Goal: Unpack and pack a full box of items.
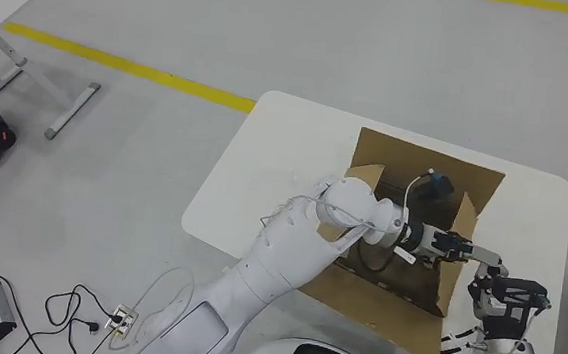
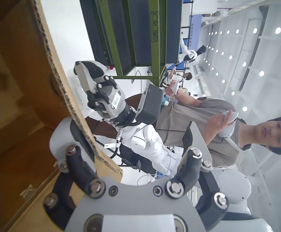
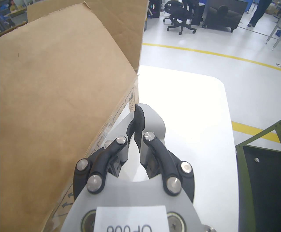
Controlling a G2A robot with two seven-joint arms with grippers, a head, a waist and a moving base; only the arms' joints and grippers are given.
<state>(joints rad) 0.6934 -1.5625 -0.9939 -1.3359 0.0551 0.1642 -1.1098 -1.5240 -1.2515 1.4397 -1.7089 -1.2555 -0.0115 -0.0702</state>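
Cardboard box flap (image 2: 28, 83) stands between my spread left fingers (image 2: 197, 140): light, stiff, easily creased, so I'd pinch near its edge. Right fingers (image 3: 153, 125) are clenched, empty.

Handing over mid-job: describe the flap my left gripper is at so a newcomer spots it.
An open cardboard box stands on the white table. Its flap facing the right gripper rises between the jaws of the open left gripper. No other flap has a gripper astride it.
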